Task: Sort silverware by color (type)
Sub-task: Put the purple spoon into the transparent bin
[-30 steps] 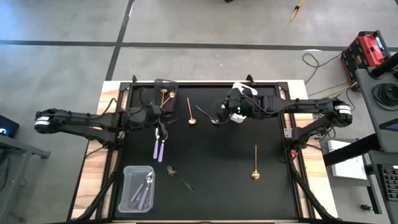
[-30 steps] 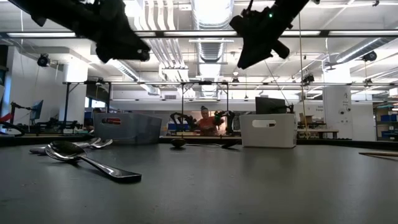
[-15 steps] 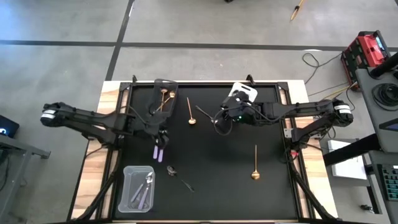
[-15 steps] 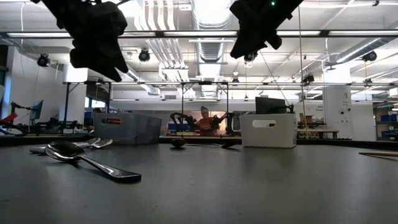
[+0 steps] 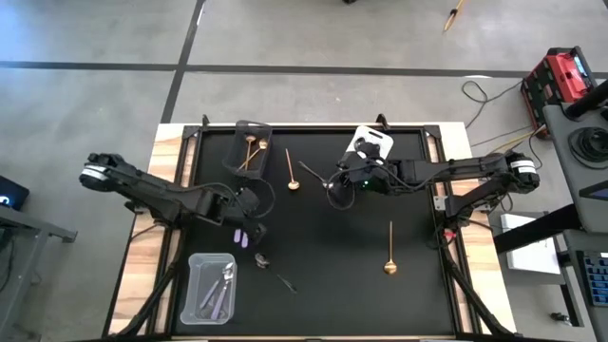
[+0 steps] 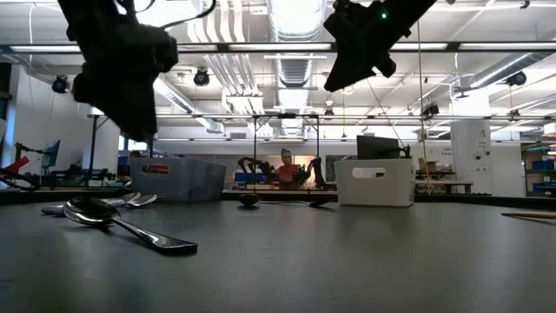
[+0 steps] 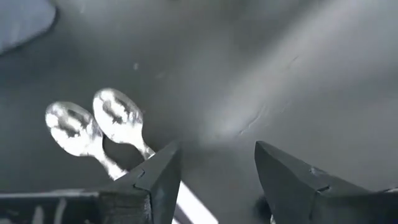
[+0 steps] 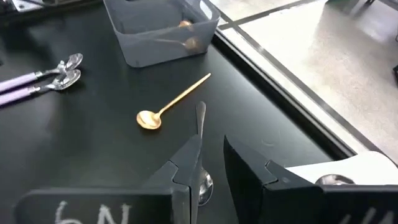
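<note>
From the high view, I see my left claw [image 5: 249,223] has swung away from the dark bin [image 5: 250,142] and come down the tabletop [image 5: 361,285] to sit right over the pair of lilac-handled spoons [image 5: 239,235], which lie side by side just above the clear bin [image 5: 193,285] where others of their kind already rest. My right claw [image 5: 332,187] has barely shifted and sits at the bowl end of the dark spoon [image 5: 312,173], beside the white bin [image 5: 372,140]. Two gold spoons and another dark spoon are loose on the tabletop, so I judge the sort roughly half done. In the low view the left claw now hangs much lower than a moment ago, above the lilac pair, while the right one stays high. The left wrist view settles it: the fingers are spread, the two shiny bowls lie just ahead and a lilac handle runs under one finger (a good line-up for a pick, I think). In the right wrist view the fingers are drawn close together with the dark spoon beneath them, not held; it lies on the tabletop.
</note>
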{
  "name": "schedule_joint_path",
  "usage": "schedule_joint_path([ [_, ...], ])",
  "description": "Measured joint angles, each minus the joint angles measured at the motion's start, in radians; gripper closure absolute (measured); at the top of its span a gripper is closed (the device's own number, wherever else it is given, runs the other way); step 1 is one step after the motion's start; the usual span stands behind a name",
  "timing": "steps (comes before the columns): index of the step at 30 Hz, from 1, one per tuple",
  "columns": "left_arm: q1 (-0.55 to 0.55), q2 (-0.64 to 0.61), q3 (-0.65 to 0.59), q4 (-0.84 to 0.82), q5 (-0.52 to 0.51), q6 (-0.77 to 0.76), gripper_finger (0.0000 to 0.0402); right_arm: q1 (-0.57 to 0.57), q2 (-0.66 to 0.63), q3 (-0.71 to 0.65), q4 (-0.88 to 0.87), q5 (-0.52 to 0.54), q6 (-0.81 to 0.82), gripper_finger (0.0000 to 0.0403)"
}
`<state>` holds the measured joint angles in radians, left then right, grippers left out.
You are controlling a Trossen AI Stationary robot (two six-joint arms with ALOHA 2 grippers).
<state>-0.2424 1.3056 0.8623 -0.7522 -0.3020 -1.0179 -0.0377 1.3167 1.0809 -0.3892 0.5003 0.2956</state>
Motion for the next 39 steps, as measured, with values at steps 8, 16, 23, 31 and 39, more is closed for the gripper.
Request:
schedule_joint_path([
  [8, -0.012, 0.087, 0.003, -0.113, 0.035, -0.137, 0.0217, 0.011, 0.000, -0.065, 0.068, -0.002, 0.000, 0.0343],
  [16, -0.011, 0.180, 0.000, -0.125, 0.042, -0.148, 0.0217, 0.045, 0.000, -0.087, 0.081, -0.003, 0.019, 0.0343],
  [23, -0.008, 0.238, 0.000, -0.135, 0.028, -0.145, 0.0217, 0.060, 0.000, -0.087, 0.085, -0.003, 0.022, 0.0343],
  [31, -0.006, 0.244, 0.000, -0.130, -0.030, -0.189, 0.0212, 0.060, 0.000, -0.087, 0.085, -0.003, 0.026, 0.0343],
  [39, 0.006, 0.263, -0.001, -0.112, -0.030, -0.196, 0.0221, 0.060, 0.000, -0.087, 0.085, -0.003, 0.026, 0.0343],
])
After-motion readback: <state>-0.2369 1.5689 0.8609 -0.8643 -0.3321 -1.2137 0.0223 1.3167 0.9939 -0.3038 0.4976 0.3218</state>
